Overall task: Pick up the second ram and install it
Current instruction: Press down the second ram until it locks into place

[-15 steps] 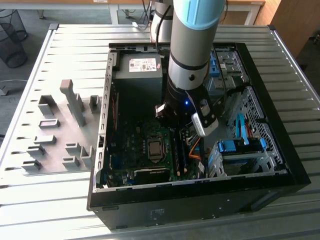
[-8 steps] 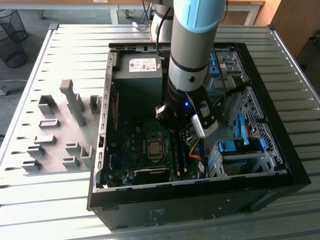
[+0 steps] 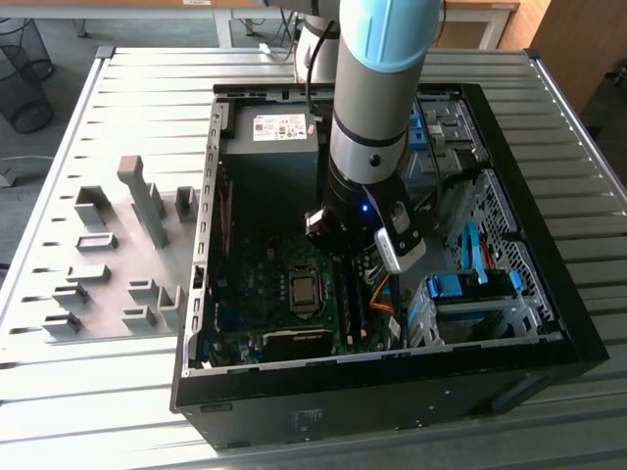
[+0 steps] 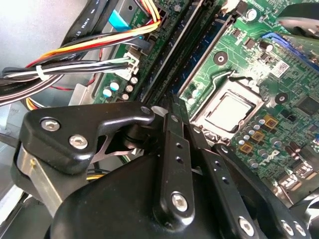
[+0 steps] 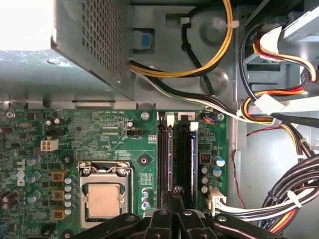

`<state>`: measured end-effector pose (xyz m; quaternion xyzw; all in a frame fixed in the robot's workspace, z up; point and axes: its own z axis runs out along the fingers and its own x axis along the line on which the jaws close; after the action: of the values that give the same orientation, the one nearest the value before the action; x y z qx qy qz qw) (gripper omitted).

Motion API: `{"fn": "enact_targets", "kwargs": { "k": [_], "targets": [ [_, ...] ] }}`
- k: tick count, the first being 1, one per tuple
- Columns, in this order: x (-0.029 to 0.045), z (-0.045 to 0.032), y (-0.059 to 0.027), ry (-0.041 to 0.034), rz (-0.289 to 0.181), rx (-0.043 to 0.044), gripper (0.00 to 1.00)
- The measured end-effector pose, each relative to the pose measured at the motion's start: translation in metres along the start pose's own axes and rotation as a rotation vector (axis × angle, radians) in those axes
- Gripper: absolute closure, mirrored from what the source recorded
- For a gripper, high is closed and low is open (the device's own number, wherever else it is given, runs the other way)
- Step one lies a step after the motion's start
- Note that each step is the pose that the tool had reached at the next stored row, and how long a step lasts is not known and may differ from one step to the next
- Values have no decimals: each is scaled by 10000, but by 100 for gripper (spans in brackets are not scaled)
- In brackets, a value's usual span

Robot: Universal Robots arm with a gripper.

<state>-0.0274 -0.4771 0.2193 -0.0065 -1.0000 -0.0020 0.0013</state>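
bench [image 3: 88, 117]: carries open case [image 3: 549, 333] | board [image 5: 99, 134]: slots [image 5: 177, 154] beside CPU [image 5: 103, 199] | my tool [image 5: 175, 191]: clenched, tips pressing on ram [image 5: 167, 154] seated in slot, I judge

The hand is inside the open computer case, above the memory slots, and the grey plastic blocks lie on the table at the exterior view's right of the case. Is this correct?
Not quite. In the exterior view the grey plastic blocks lie at that view's left of the computer case, not its right. The hand is inside the case above the memory slots, as the first wrist view shows.
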Motion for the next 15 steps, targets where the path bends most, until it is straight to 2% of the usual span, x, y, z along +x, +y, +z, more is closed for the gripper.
{"fn": "enact_targets", "kwargs": {
  "k": [3, 7, 9, 11, 15],
  "targets": [
    [-1, 30, 1, -3, 0, -7, 90],
    [-1, 30, 1, 0, 0, -14, 90],
    [-2, -5, 6, -5, 0, -49, 90],
    [0, -84, 2, 5, 0, -14, 90],
    [0, -204, 3, 5, 0, -15, 90]
  ]
}}
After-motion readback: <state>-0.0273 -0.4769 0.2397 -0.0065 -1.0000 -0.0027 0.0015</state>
